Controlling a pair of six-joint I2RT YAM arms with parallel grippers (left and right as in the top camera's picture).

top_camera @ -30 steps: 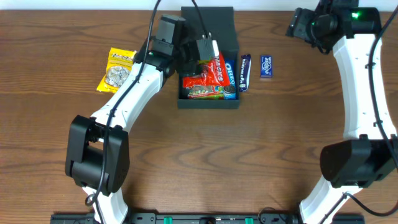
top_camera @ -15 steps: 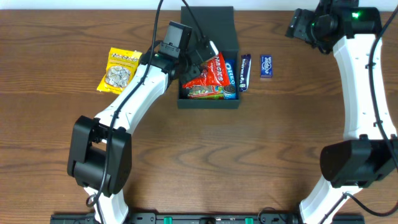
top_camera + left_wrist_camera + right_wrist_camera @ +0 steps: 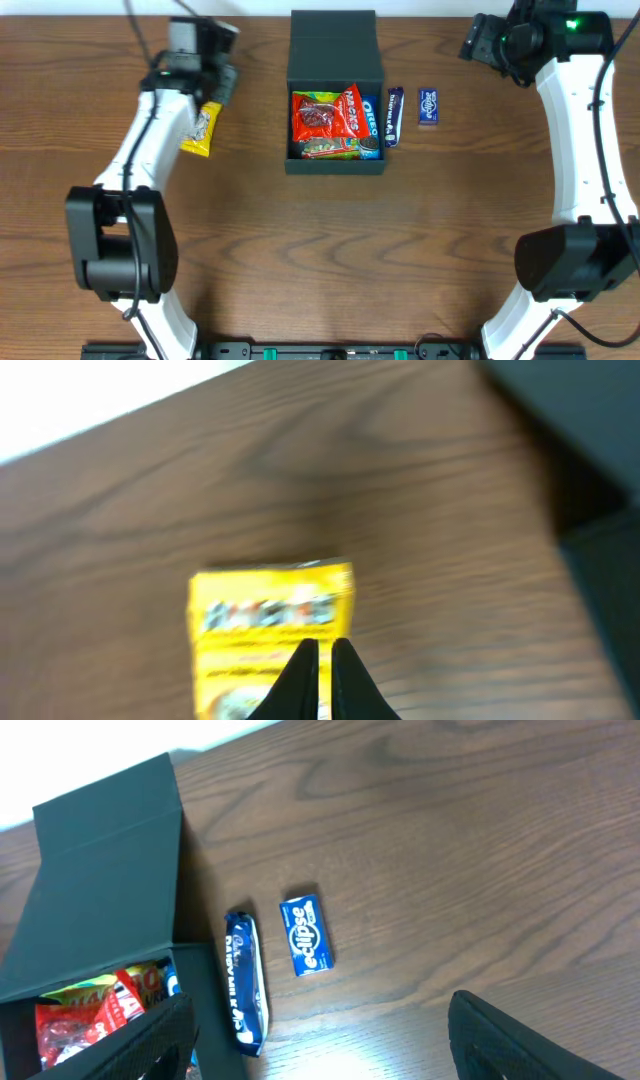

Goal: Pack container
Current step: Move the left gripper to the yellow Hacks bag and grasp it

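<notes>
Left end effector (image 3: 322, 660) has left the container (image 3: 335, 166) and now sits far left over the yellow packet (image 3: 270, 610), jaws closed with nothing visibly between them. Container unmoved, centre far on the worktop (image 3: 330, 260), lid open, snacks (image 3: 330, 120) inside. Right end effector (image 3: 325, 1055) unchanged at far right, jaws wide and empty.

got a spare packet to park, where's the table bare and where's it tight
Widest bare wood: in front of the container, between left arm and right arm. Also free: between the yellow packet and the container, and between the eclipse pack and the right arm. Crowded: the container's right side, where the blue bar lies close beside it.
</notes>
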